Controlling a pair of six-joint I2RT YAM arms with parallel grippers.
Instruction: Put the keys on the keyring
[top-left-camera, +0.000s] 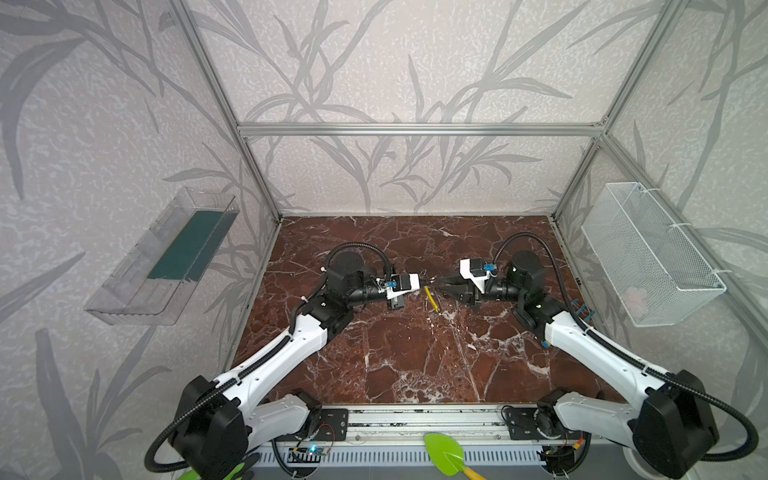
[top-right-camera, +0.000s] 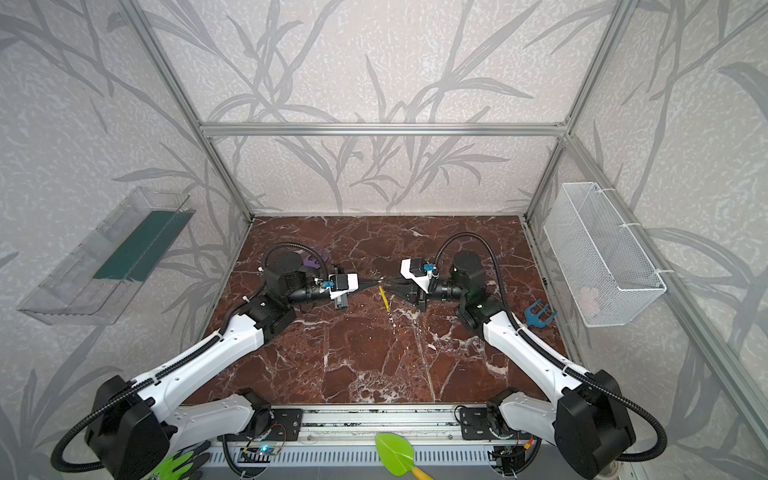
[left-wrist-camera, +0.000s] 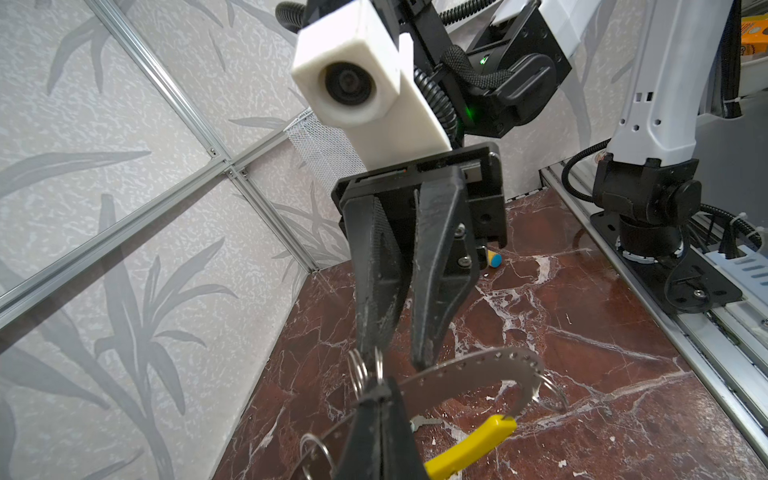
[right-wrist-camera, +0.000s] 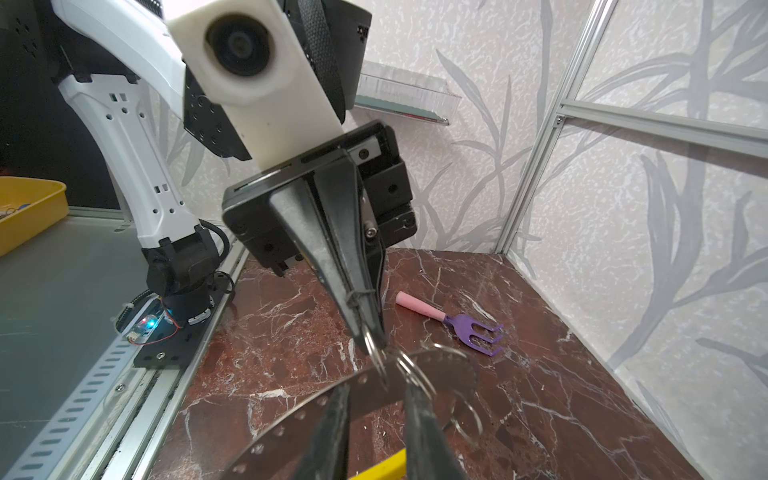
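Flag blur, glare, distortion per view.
Both top views: wide-angle stretch toward the edges, even light, keyring tiny and soft. Left wrist view: left end effector blurred up close, right arm's camera housing fairly crisp, keyring perforations sharp. Right wrist view: right end effector smeared up close, purple hand fork crisp.

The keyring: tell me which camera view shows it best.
The left wrist view: the keyring curves close up, perforated grey arc and yellow sleeve both clear. The right wrist view shows the perforated band large but cropped, the sleeve only at the edge. In both top views only the sleeve shows, a tiny yellow sliver.
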